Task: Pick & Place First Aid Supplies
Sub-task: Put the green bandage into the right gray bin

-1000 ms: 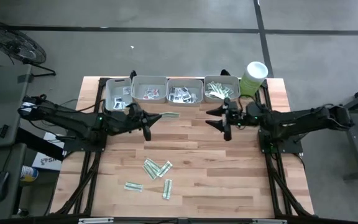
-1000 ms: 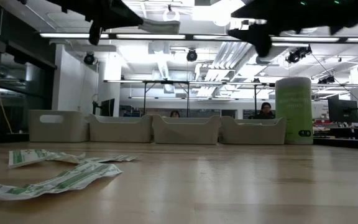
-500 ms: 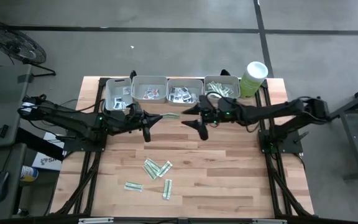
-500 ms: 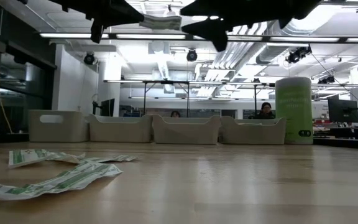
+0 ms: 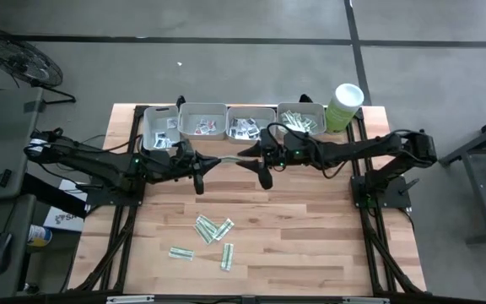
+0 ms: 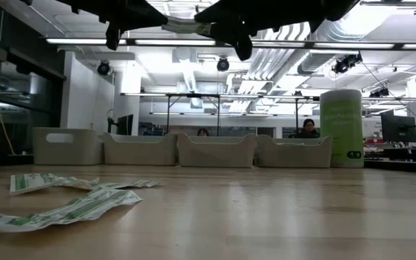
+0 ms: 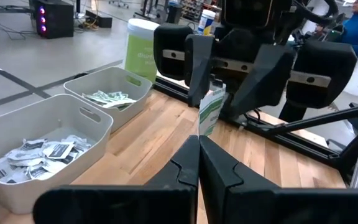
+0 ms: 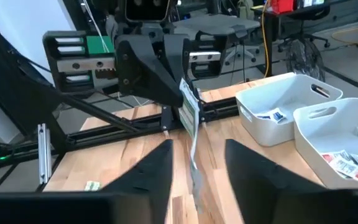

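Note:
A narrow green-white strip sachet (image 7: 210, 115) hangs high above the table, with my left gripper (image 5: 209, 160) shut on one end of it. My right gripper (image 8: 194, 168) is open and faces the left one. Its two fingers stand on either side of the strip's free end (image 8: 190, 121), apart from it as far as I can see. In the high view the strip (image 5: 229, 157) bridges the gap between the two grippers, in front of the grey trays (image 5: 202, 120). More sachets (image 5: 213, 230) lie flat on the near half of the table. My left gripper pinches the strip's near end (image 7: 202, 134) between its two shut fingers. The fingers come level from the table's left and lie along the strip. The strip sticks out past them toward the table's right, standing on edge, lifted clear of the table.
Several grey trays (image 6: 215, 150) holding sachets stand in a row along the far edge. A tall pale green tub (image 5: 344, 105) stands at their right end. The wooden table top (image 5: 310, 236) is bare to the right of the loose sachets.
My right gripper has travelled toward the table's left, from near the green tub to the free end of the strip, and its fingers now flank that end. The left gripper and the strip have kept still.

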Robot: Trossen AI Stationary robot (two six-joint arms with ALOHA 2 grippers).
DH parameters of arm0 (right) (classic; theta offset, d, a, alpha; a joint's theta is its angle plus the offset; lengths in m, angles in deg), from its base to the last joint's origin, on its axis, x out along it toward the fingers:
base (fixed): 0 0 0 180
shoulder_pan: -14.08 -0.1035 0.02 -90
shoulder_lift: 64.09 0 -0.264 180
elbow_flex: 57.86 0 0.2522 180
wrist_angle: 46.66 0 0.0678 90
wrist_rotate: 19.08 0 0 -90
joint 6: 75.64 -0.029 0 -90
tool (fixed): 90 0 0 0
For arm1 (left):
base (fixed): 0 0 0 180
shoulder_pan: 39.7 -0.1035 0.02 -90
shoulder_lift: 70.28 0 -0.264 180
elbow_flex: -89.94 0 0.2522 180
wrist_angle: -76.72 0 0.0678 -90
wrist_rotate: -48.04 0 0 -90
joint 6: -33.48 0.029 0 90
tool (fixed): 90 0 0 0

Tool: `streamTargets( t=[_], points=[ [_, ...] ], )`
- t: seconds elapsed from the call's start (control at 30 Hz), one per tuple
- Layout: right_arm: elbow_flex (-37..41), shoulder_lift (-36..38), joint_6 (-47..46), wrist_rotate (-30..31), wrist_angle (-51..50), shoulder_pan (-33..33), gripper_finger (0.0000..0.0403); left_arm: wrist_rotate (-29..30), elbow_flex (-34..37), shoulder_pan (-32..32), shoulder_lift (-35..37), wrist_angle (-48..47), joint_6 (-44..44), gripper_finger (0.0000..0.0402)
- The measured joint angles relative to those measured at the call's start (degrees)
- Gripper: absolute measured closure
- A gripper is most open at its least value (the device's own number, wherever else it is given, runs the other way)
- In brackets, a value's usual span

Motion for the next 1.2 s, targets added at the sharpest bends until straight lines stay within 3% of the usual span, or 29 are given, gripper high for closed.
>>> streamTargets(
  t=[0.3,0.67,0.77,1.03,1.2],
  points=[
    [0.0,0.0,-1.0,0.1,-3.0,0.0,0.0389,-1.3,0.0,0.0,0.0,0.0,0.0,0.0401],
    [0.0,0.0,-5.9,0.3,-3.2,0.0,0.0402,-1.7,0.0,0.0,0.0,-1.3,0.5,0.0395],
    [0.0,0.0,-6.8,0.9,-4.3,0.0,0.0402,-1.7,0.0,0.0,0.0,-1.3,2.0,0.0366],
    [0.0,0.6,-9.7,5.7,-11.1,1.6,0.0402,3.6,0.0,0.0,1.7,-1.6,2.4,0.0239],
    [0.0,3.9,-11.7,11.6,-21.9,5.0,0.0402,6.9,0.0,0.0,5.7,-6.0,-0.7,0.0206]
  ],
)
